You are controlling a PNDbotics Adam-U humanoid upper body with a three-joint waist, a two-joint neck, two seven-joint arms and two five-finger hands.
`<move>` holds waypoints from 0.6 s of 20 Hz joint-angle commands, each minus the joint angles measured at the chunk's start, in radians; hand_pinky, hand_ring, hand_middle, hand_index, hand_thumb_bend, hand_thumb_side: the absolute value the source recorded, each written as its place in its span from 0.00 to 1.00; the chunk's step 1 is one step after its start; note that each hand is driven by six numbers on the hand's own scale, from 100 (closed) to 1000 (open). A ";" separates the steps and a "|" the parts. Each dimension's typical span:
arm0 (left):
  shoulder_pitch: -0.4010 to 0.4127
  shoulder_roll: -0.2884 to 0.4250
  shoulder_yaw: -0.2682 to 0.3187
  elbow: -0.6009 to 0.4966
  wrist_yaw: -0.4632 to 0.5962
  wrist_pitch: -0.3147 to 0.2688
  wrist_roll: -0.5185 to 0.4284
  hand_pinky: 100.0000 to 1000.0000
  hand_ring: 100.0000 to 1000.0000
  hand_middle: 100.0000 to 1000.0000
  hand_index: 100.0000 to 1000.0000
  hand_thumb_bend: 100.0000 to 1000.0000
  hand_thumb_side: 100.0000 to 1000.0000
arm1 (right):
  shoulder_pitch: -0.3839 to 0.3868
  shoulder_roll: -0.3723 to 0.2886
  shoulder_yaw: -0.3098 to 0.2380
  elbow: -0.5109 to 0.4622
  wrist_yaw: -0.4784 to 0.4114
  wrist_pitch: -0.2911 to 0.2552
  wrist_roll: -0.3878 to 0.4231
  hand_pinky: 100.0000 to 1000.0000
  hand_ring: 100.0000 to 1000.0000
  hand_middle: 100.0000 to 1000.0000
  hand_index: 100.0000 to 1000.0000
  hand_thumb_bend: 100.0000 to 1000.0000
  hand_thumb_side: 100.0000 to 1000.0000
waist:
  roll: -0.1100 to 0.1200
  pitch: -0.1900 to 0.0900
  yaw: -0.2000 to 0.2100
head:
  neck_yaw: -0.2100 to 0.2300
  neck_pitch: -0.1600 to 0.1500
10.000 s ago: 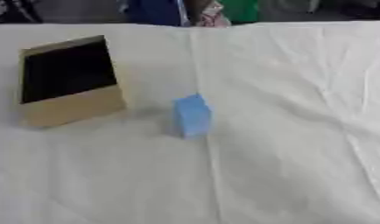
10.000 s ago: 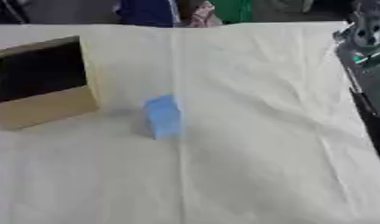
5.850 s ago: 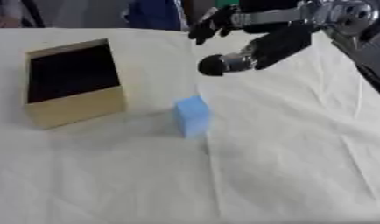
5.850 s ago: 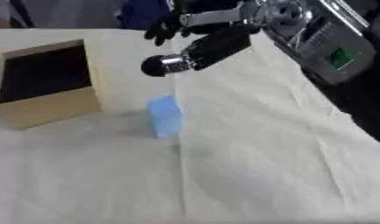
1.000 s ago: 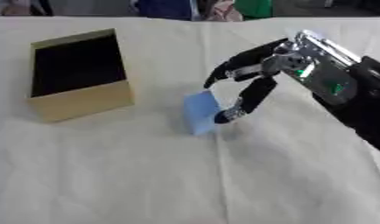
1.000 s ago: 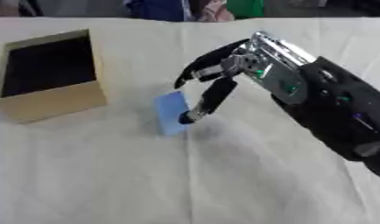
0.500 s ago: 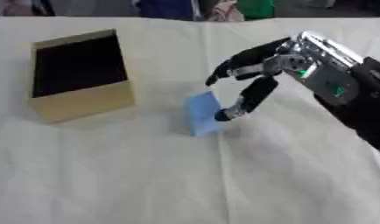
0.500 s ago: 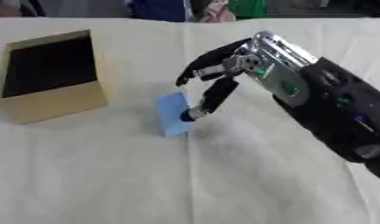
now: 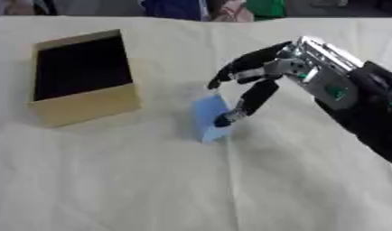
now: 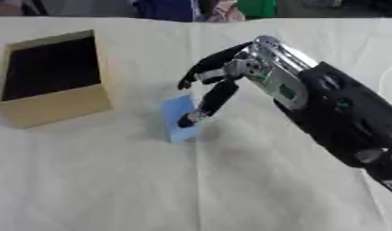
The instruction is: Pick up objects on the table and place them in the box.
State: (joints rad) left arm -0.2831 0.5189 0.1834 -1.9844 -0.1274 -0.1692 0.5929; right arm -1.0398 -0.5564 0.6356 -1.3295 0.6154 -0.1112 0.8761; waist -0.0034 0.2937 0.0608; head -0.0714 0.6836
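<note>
- Right hand [image 9: 266, 74] came in from the right and sat over the block [image 9: 208, 118]; thumb tip touched the block's right face, the other fingers arched above its far top edge, spread, not closed round it.
- Versus a second back: thumb moved slightly further left across the block, fingers shifted slightly left too. Ten seconds back the right hand was still high over the table's right side.
- Block stood in the same spot on the cloth [image 9: 112, 180], upright, not lifted.
- Box [image 9: 85, 106] lay well apart to the block's left, open, dark inside, nothing visible in it.
- Left hand didn't show.
- Read: grasp was still forming; pinch not made yet, so pick and transfer to the box both remained.
</note>
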 commanded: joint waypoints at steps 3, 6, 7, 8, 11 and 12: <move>-0.016 0.020 0.013 -0.016 0.005 -0.004 -0.002 0.69 0.88 0.63 0.77 0.01 1.00 | -0.032 0.002 -0.001 0.035 0.016 -0.027 0.016 1.00 0.99 0.92 1.00 0.52 0.91 | 0.004 -0.011 0.002 | -0.009 -0.004; -0.018 0.019 0.014 -0.016 0.007 -0.004 0.000 0.69 0.88 0.63 0.77 0.01 1.00 | -0.037 0.004 0.001 0.047 0.017 -0.044 0.025 1.00 0.99 0.92 1.00 0.52 0.91 | 0.003 -0.008 0.002 | -0.032 0.005; -0.018 0.019 0.014 -0.016 0.007 -0.004 0.001 0.69 0.88 0.63 0.77 0.01 1.00 | -0.039 0.004 0.001 0.049 0.017 -0.048 0.027 1.00 0.99 0.92 1.00 0.52 0.91 | 0.003 -0.008 0.002 | -0.036 0.007; -0.018 0.019 0.014 -0.016 0.007 -0.003 0.001 0.69 0.88 0.63 0.77 0.01 1.00 | -0.040 0.005 0.001 0.051 0.018 -0.051 0.029 1.00 0.99 0.92 1.00 0.53 0.91 | 0.002 -0.007 0.002 | -0.043 0.008; -0.020 0.018 0.013 -0.016 0.008 -0.004 0.001 0.69 0.88 0.63 0.77 0.01 1.00 | -0.047 0.011 0.009 0.066 0.027 -0.065 0.031 1.00 0.99 0.92 1.00 0.53 0.92 | 0.000 -0.006 0.003 | -0.060 0.005; -0.020 0.018 0.013 -0.016 0.009 -0.004 0.001 0.69 0.88 0.63 0.77 0.01 1.00 | -0.050 0.016 0.013 0.075 0.031 -0.069 0.031 1.00 0.99 0.92 1.00 0.53 0.92 | 0.000 -0.005 0.004 | -0.065 0.004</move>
State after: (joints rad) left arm -0.2908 0.5189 0.1836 -1.9844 -0.1195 -0.1698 0.5935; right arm -1.0664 -0.5343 0.6530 -1.2559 0.6400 -0.1718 0.9058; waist -0.0063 0.3042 0.0626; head -0.1279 0.6862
